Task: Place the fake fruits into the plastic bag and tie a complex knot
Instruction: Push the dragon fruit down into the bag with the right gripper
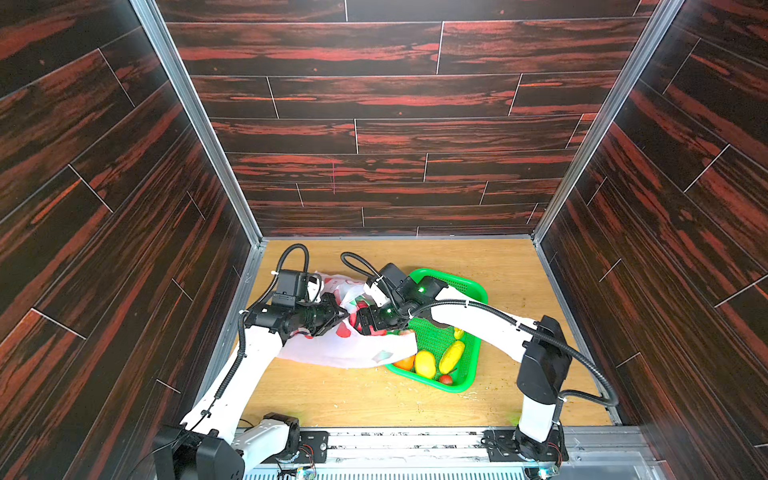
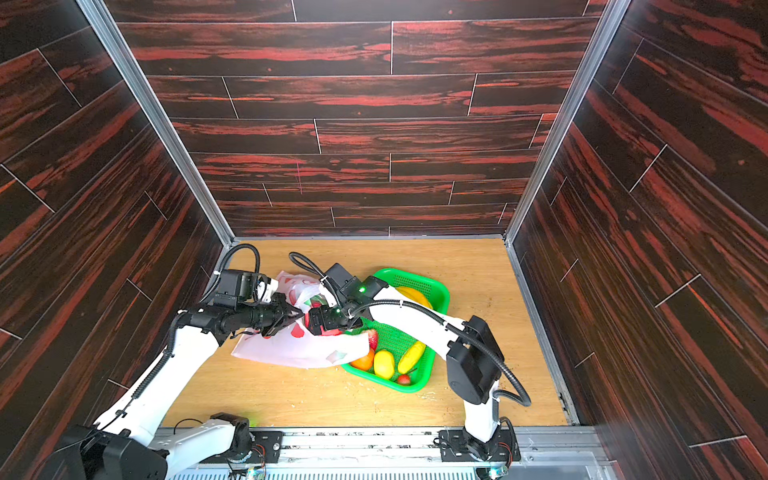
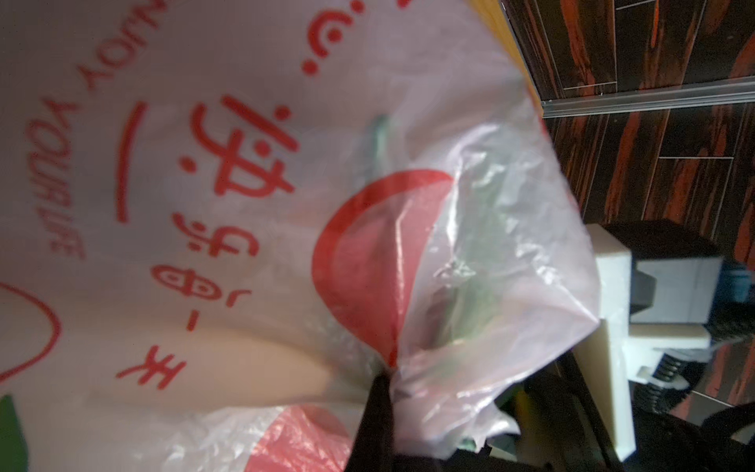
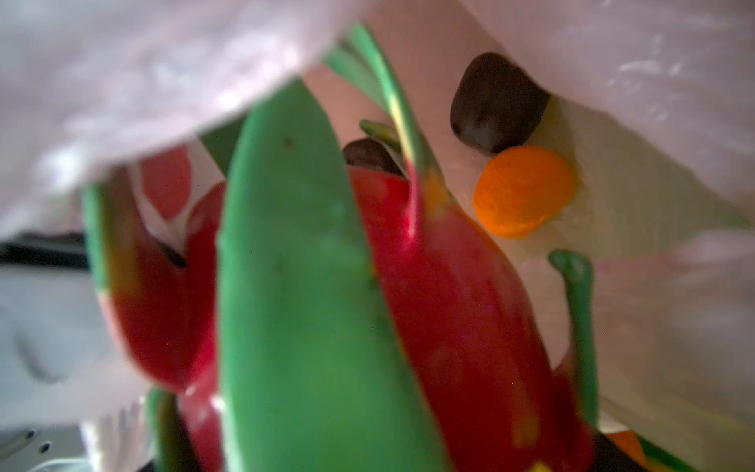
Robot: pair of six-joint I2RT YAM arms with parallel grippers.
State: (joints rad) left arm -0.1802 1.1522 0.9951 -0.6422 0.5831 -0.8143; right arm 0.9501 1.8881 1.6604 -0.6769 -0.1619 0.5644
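Bag: plastic bag (image 1: 345, 353) (image 2: 291, 353) lies on the worktop (image 1: 415, 399), left of centre. Its right end laps over the left rim of the green basket (image 1: 457, 279) (image 2: 415, 276), and its mouth end is lifted between the two hands.
Left hand: left hand (image 1: 340, 316) (image 2: 297, 318) (image 3: 380, 380) has its fingers pressed together, pinching the bag film at the mouth edge.
Right hand: right hand (image 1: 365, 323) (image 2: 320, 323) is at the bag mouth, jaws set wide and clamped on the dragon fruit (image 4: 449, 286). The right wrist view does not show its fingers.
Dragon fruit: red body with green tips, sitting in the mouth with bag film over and beside it. It is very close and blurred in the right wrist view.
Inside bag: dark round fruit (image 4: 498, 102) and orange (image 4: 525, 192) touch each other, deeper in against the film. A second dark fruit (image 4: 369, 157) is half hidden behind the dragon fruit.
Basket: right of centre on the worktop, its far part under the right arm. At its near end a second orange (image 1: 405, 362), a lemon (image 1: 424, 363) and a long yellow fruit (image 1: 452, 356) sit side by side. A strawberry (image 1: 445, 379) is just beside them at the near rim.
Print: red text and a red fruit picture show on the bag (image 3: 204, 286) in the left wrist view.
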